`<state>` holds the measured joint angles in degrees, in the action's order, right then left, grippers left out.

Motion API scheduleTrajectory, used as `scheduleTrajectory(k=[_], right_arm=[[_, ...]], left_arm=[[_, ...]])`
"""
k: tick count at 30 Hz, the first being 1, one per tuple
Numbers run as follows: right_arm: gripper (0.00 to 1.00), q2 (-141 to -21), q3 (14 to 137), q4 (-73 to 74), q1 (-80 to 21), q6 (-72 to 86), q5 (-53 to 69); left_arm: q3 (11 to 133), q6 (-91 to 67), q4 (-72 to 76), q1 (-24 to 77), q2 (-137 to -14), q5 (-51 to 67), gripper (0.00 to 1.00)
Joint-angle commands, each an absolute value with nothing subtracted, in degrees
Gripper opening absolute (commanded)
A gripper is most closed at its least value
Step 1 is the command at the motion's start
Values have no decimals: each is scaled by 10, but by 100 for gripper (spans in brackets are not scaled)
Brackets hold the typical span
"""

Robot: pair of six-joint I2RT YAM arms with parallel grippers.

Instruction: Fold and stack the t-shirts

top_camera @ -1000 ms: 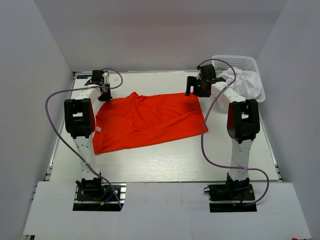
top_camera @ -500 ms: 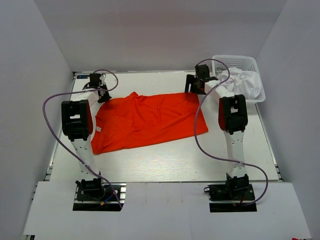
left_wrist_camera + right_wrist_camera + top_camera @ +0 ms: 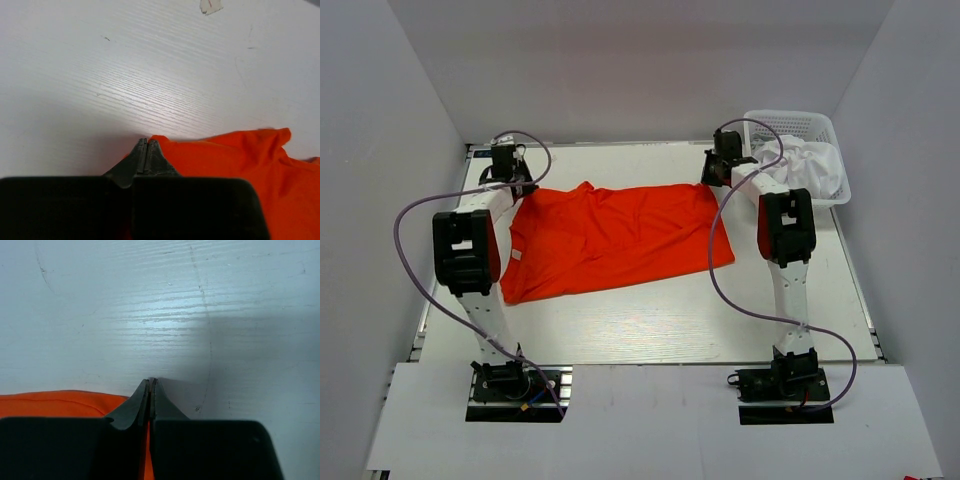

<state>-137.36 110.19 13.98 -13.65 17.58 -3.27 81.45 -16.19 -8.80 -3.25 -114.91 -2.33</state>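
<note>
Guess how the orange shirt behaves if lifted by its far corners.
Likely floppy: the orange shirt lies flat and wrinkled, so it should sag between left gripper and right gripper. Both pinch only its edge; it might slip.

— Where's the spread t-shirt?
— On the table; my left gripper at its far-left corner, right gripper at its far-right.
— The other t-shirt?
— In the basket, far right.

The orange shirt is plain bright orange-red. It shows to the right of the black left gripper and as a thin strip inside the black right gripper. The white shirt is plain. The basket is white lattice. The table is white with faint grain. The cables are purple.
</note>
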Motion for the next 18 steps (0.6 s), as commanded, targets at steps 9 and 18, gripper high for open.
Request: scheduleTrajectory(k=[9,18], right_arm=[[0,-1225,987,40,-134,156,-78],[0,-1167,940,31,-113,155,-110]], left_arm=[[696,-196,3,-34,-979,-71,0],[645,-201,15,-34,-939,-166,0]])
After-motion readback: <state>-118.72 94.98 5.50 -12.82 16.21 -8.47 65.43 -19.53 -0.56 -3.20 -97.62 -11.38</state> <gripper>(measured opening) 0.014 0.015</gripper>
